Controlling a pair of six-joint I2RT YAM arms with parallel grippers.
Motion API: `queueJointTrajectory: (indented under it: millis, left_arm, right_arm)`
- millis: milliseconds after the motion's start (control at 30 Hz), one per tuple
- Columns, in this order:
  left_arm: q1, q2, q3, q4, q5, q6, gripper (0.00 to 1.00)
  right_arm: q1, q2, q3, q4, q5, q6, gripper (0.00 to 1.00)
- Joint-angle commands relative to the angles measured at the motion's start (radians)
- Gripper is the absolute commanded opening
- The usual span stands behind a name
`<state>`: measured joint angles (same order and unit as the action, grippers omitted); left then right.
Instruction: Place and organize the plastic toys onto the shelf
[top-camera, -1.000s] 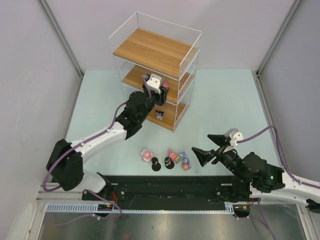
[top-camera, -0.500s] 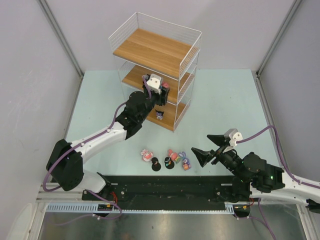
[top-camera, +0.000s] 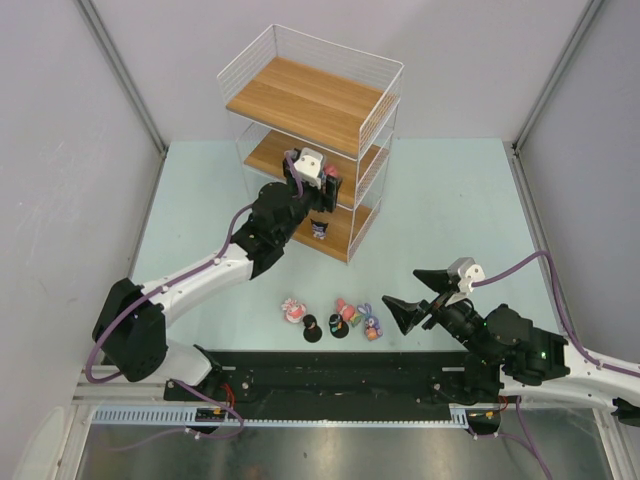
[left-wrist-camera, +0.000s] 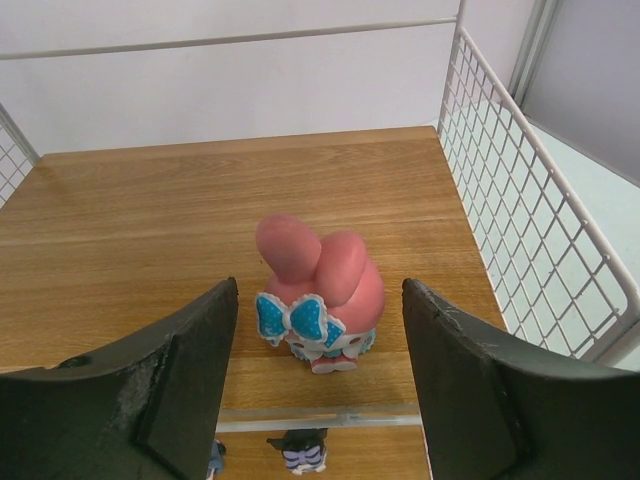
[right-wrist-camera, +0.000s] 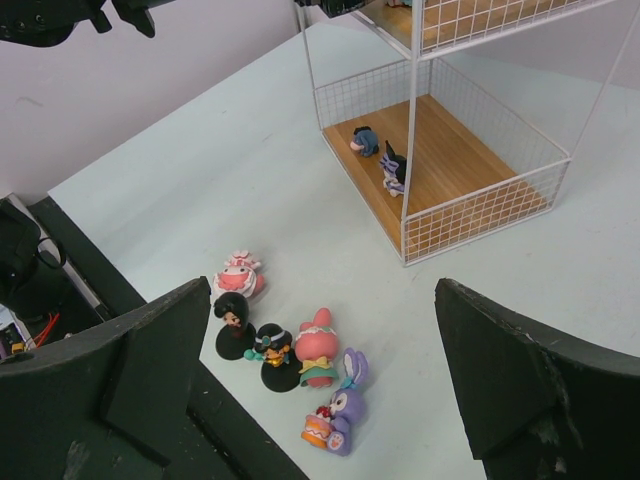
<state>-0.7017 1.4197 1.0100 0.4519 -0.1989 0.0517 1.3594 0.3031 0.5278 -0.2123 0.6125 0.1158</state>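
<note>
Pink bunny figurine (left-wrist-camera: 318, 300) is standing upright on the middle board (left-wrist-camera: 150, 220) of the shelf (left-wrist-camera: 520, 240), near the front edge and toward the right-hand wire wall. I judge that is leaving the rest of the board free for other toys. My left gripper (top-camera: 322, 187) is bracketing it with jaws partly spread, a gap showing on each side and neither pad touching, so I am holding nothing. Two small toys (right-wrist-camera: 392, 165) are sitting on the bottom board (right-wrist-camera: 450, 170). Five more toys (right-wrist-camera: 318, 360) are waiting in a cluster on the table (right-wrist-camera: 180, 180), near my right gripper (top-camera: 400, 287), which is hovering to the right of them with jaws spread wide and empty, placed, I judge, to take the next one.
</note>
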Motion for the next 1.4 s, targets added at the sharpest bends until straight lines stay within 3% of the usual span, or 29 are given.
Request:
queueJointTrajectory:
  millis: [0, 200, 433, 567, 633, 733, 867, 1033, 1100, 1367]
  left_arm:
    - [0.007, -0.047, 0.01, -0.007, -0.01, 0.004, 0.72]
    - [0.008, -0.109, -0.01, -0.042, -0.037, -0.003, 0.77]
    - [0.008, -0.237, -0.077, -0.111, 0.038, -0.049, 0.84]
    - [0.007, -0.384, -0.181, -0.197, 0.018, -0.166, 0.9]
    - [0.008, -0.462, -0.226, -0.241, 0.007, -0.222, 0.99]
    - [0.007, -0.542, -0.283, -0.387, 0.004, -0.355, 1.0]
    - [0.004, -0.652, -0.387, -0.504, 0.078, -0.492, 1.0]
    - [-0.016, -0.787, -0.474, -0.594, 0.075, -0.555, 1.0]
    - [-0.018, -0.803, -0.496, -0.617, 0.07, -0.567, 1.0]
    - [-0.021, -0.812, -0.519, -0.592, 0.099, -0.589, 1.0]
  right_arm:
    - [0.004, 0.007, 0.011, 0.01, -0.003, 0.001, 1.0]
    - [0.006, 0.002, 0.012, 0.013, -0.007, 0.002, 1.0]
    - [0.004, 0.031, 0.012, 0.011, 0.006, 0.008, 1.0]
    - [0.006, 0.063, 0.012, 0.011, 0.087, 0.054, 1.0]
    - [0.003, 0.103, 0.012, 0.008, 0.147, 0.08, 1.0]
    - [-0.014, 0.155, 0.012, 0.002, 0.144, 0.146, 1.0]
    - [-0.109, 0.302, 0.029, -0.032, 0.006, 0.286, 1.0]
    - [-0.4, 0.493, 0.026, -0.067, -0.403, 0.419, 0.99]
    - [-0.436, 0.574, 0.028, -0.039, -0.52, 0.4, 0.95]
    - [-0.441, 0.712, 0.098, -0.012, -0.602, 0.225, 0.81]
